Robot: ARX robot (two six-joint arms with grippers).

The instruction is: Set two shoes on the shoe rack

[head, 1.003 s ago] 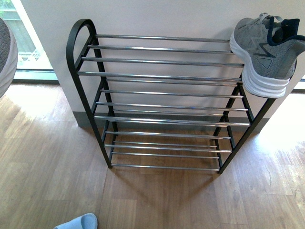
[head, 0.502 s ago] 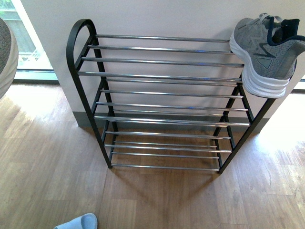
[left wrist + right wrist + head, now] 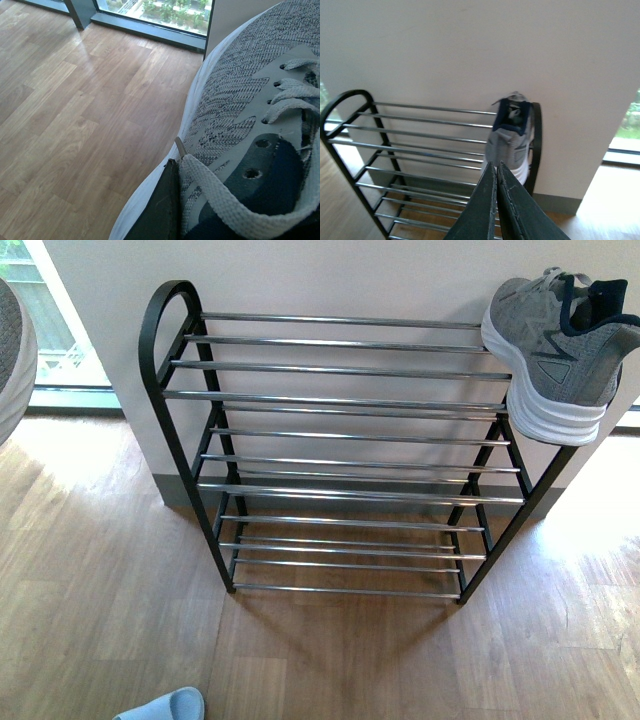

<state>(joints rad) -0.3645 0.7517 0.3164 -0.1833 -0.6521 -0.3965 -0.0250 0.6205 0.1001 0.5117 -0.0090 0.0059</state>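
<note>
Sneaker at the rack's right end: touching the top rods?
Touching. Front view: the sneaker sits with its white sole on the shoe rack top rods, overhanging the front rod.

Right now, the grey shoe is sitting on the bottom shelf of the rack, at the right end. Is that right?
Not quite. The grey shoe is on the top shelf of the shoe rack, not the bottom one. It is at the right end, as you said. The front view shows it.
</note>
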